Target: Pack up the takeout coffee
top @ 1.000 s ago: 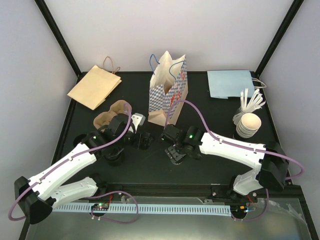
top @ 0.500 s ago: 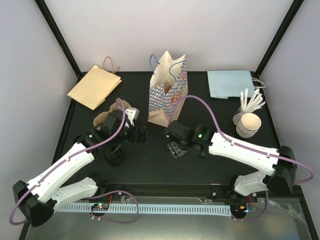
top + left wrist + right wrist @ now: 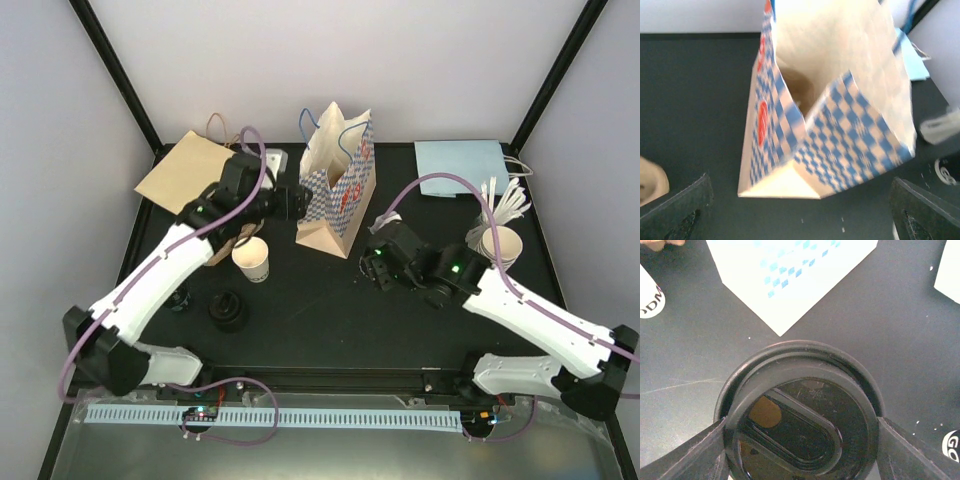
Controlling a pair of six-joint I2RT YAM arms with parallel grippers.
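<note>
Right gripper (image 3: 381,268): jaws clamped on the black lid (image 3: 800,425), just right of the checkered bag (image 3: 338,190). The paper cup (image 3: 251,260) stands uncapped on the counter (image 3: 320,325), left of the bag. Left gripper (image 3: 291,200): jaws wide apart beside the bag's top. I'd seat the lid level on the cup before bagging.

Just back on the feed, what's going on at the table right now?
The right gripper has its jaws closed on a black lid, in front of and to the right of the blue-checkered paper bag. The left gripper is at the bag's left side, facing its open top, jaws wide and empty. A paper cup stands left of the bag with no lid on it.
</note>
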